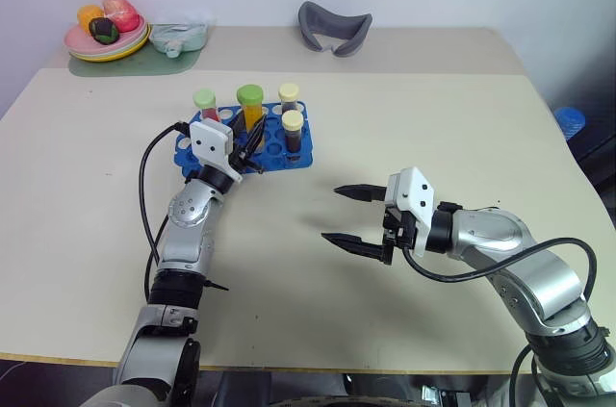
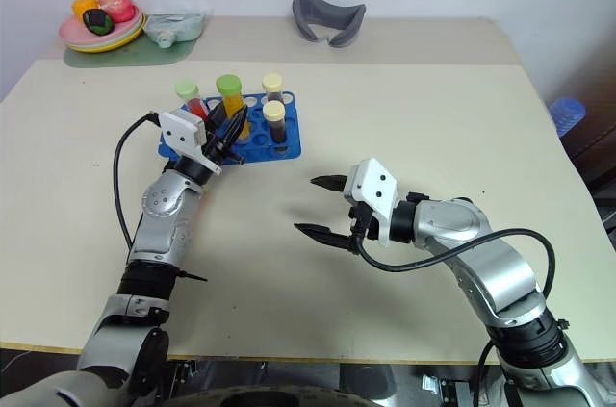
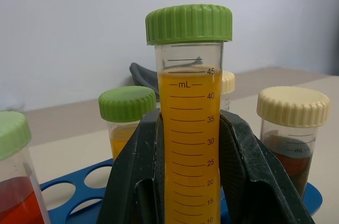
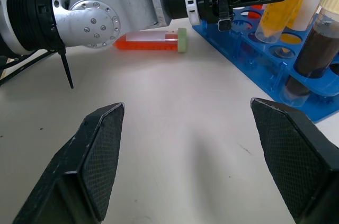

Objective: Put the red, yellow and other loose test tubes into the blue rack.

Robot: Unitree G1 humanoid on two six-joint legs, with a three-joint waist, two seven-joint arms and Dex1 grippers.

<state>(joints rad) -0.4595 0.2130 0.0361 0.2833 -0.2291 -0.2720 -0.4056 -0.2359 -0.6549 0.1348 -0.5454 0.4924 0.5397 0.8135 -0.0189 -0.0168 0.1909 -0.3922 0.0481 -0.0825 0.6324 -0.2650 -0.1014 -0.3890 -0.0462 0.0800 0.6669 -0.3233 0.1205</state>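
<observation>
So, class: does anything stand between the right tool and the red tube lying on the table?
Nothing on the table itself: bare surface runs from the open right tool to the red tube. But the left arm, holding a yellow tube at the blue rack, reaches across just above it.

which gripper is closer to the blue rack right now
Left. The left gripper is at the blue rack, shut on the yellow tube over its holes. The right gripper hangs open above bare table, well off to the rack's right and nearer the robot.
</observation>
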